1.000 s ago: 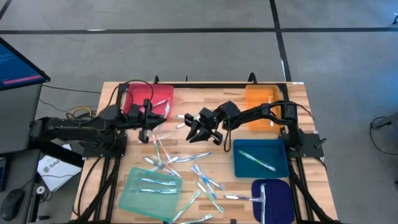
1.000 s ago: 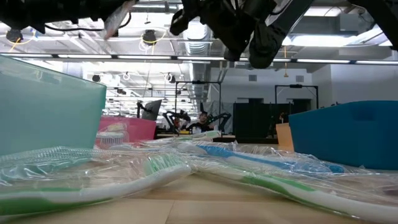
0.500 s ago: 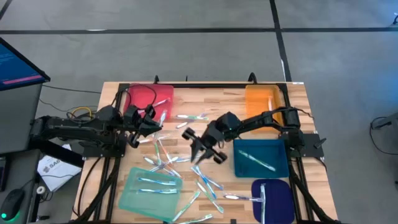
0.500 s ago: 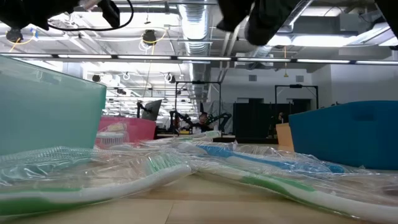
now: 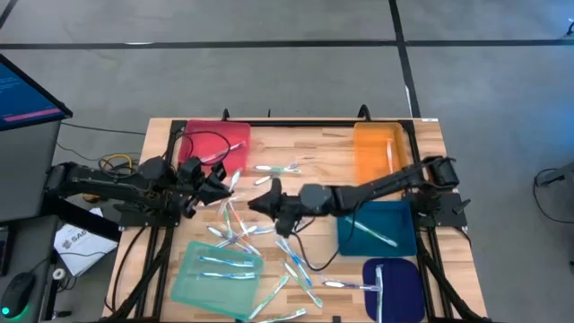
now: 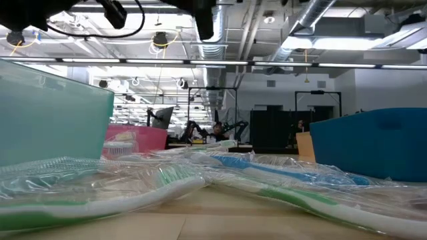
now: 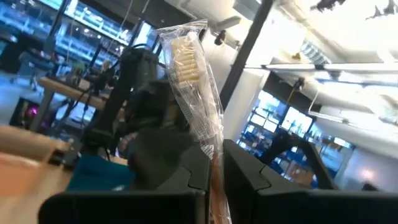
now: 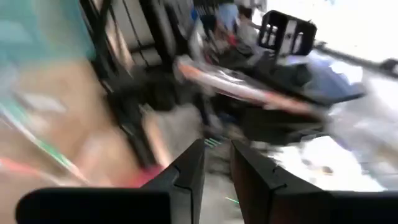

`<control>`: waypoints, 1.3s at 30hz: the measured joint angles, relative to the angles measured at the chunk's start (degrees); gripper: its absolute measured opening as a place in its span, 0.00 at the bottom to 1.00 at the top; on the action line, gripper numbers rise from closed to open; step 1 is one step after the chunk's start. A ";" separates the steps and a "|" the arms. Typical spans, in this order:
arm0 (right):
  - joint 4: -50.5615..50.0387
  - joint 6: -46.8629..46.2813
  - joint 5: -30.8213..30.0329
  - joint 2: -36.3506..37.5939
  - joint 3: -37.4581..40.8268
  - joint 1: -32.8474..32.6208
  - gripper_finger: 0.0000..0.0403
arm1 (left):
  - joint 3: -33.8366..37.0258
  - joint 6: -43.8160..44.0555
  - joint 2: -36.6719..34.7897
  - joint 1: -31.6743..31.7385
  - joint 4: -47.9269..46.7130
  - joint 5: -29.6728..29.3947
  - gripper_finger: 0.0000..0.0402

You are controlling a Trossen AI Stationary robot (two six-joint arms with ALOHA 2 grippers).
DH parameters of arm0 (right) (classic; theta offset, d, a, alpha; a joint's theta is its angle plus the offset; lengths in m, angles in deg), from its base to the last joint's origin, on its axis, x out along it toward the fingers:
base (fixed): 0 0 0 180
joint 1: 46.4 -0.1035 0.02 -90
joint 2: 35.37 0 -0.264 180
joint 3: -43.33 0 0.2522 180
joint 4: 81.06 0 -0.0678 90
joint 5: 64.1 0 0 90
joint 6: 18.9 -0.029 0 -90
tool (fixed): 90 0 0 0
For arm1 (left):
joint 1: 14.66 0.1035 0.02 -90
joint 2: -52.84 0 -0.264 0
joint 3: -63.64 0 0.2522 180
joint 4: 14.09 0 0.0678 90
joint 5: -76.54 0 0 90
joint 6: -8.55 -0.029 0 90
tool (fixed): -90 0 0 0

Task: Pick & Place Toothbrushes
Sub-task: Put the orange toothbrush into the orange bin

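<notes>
My left gripper (image 5: 220, 184) hangs above the table near the red tray (image 5: 235, 135), shut on one wrapped toothbrush (image 5: 232, 178). That brush's pale bristle head (image 7: 186, 59) stands beyond the fingertips in the left wrist view. My right arm reaches across the table's middle. Its gripper (image 5: 265, 199) hovers over the loose toothbrushes (image 5: 244, 230), close to my left gripper. The right gripper (image 8: 217, 155) shows a narrow gap with nothing in it. Several wrapped toothbrushes lie flat on the wood (image 6: 200, 177). My left gripper (image 7: 216, 152) pinches the wrapped toothbrush by its handle (image 7: 215, 138) between the two fingers. It comes roughly level from the table's left. The brush runs on past the fingertips with its head end free, and it is lifted clear of the table.
An orange tray (image 5: 377, 152) stands at the far right, and a blue tray (image 5: 395, 224) and a dark blue tray (image 5: 399, 287) at the near right, each holding a brush. A teal tray (image 5: 202, 278) sits near left with two brushes. A black cable (image 5: 204, 142) lies over the red tray.
My right gripper swung from the table's middle toward the near edge, then toward the left, and turned as the arm stretched out high across the table. My left gripper drew back a little from the red tray toward the near edge, still holding its toothbrush.
</notes>
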 joint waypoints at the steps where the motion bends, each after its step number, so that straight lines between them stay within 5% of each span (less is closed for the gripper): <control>1: 0.21 4.82 -2.55 0.09 -0.03 -1.08 0.18 | 0.12 1.18 0.21 0.00 0.02 -0.38 0.04; 7: 2.91 28.58 -12.63 0.08 -0.03 -7.15 0.18 | 0.21 7.80 3.50 -0.44 0.45 -0.66 0.04; 12: 6.34 40.22 -14.62 0.03 -0.03 -7.80 0.23 | 0.21 11.80 5.55 -0.42 2.51 -0.76 0.04; 25: 10.33 46.59 -9.70 -12.61 -7.70 -3.79 0.66 | 0.21 14.47 5.91 -0.20 4.75 -4.23 0.04; 39: 27.38 65.23 -12.73 -25.41 -14.47 -4.80 0.70 | 0.23 15.71 6.59 -0.17 0.75 -4.32 0.04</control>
